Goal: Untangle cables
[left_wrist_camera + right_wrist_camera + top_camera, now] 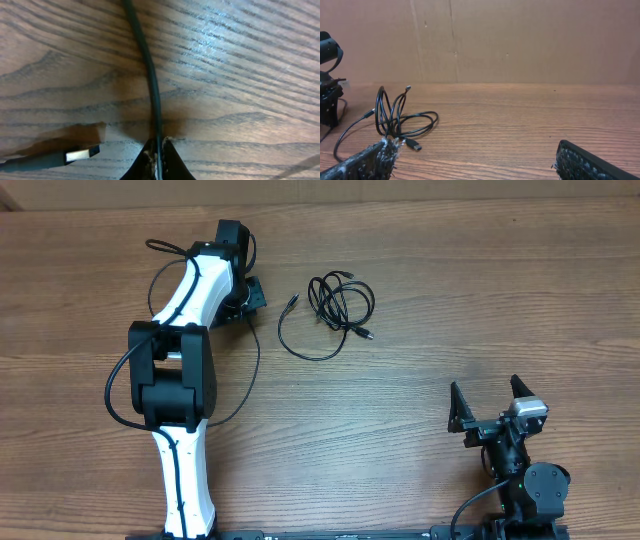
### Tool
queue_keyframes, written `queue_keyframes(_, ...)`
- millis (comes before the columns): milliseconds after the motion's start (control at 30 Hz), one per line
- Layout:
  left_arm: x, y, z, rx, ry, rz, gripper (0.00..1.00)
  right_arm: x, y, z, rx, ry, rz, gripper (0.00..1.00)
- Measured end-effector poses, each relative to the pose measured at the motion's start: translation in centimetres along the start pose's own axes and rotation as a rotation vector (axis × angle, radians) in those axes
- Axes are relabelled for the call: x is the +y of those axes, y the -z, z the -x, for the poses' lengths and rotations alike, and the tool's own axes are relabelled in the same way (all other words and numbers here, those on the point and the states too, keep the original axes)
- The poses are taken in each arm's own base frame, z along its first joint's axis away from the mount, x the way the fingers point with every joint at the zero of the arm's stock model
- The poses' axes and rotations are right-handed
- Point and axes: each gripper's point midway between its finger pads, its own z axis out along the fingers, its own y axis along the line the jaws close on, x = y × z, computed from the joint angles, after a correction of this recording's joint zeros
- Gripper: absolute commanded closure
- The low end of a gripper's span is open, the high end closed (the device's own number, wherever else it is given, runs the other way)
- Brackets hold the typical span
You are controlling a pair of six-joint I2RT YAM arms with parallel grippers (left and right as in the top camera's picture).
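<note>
One cable is pinched between the closed fingers of the left gripper, near the coiled bundle, likely to draw it free. The right gripper rests well apart from the bundle, jaws spread.

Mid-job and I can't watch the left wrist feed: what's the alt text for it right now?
The left gripper is shut on a thin black cable that runs away up the frame over the wooden table. A USB plug lies on the table at lower left, apart from the fingers.
</note>
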Motion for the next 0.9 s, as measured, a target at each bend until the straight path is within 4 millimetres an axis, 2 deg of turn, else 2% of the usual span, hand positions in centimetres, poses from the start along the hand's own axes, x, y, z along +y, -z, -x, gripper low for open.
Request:
queue_keyframes(67,0.1,0.0,-0.2,0.008,-0.006,0.011,0.83,0.0,0.0,0.0,0.0,0.0,0.0,0.0)
queue_keyframes(167,0.7,0.1,-0.9,0.029,-0.024,0.035,0.96,0.0,0.0,0.0,0.0,0.0,0.0,0.0)
queue_keyframes(367,0.9,0.2,-1.1,0.037,-0.042,0.046,0.96,0.0,0.0,0.0,0.0,0.0,0.0,0.0)
queue_keyframes(533,1.6,1.0,-2.8,0.153,-0.064,0.082,0.96,0.0,0.0,0.0,0.001,0.0,0.0,0.0)
queue_keyframes(600,1.3,1.9,-2.2,0.166,-0.069,0.075,0.96,0.0,0.0,0.0,0.0,0.0,0.0,0.0)
queue_keyframes(700,-0.7,5.7,1.8,0.057,-0.062,-0.022,0.96,0.0,0.0,0.0,0.0,0.0,0.0,0.0)
queue_keyframes(800,-3.3,12.2,6.7,-0.136,-0.059,-0.179,0.96,0.0,0.0,0.0,0.0,0.0,0.0,0.0)
queue_keyframes(833,-4.2,15.1,8.3,-0.215,-0.062,-0.244,0.96,0.0,0.0,0.0,0.0,0.0,0.0,0.0)
queue_keyframes(900,-5.0,19.0,10.0,-0.317,-0.065,-0.328,0.96,0.0,0.0,0.0,0.0,0.0,0.0,0.0)
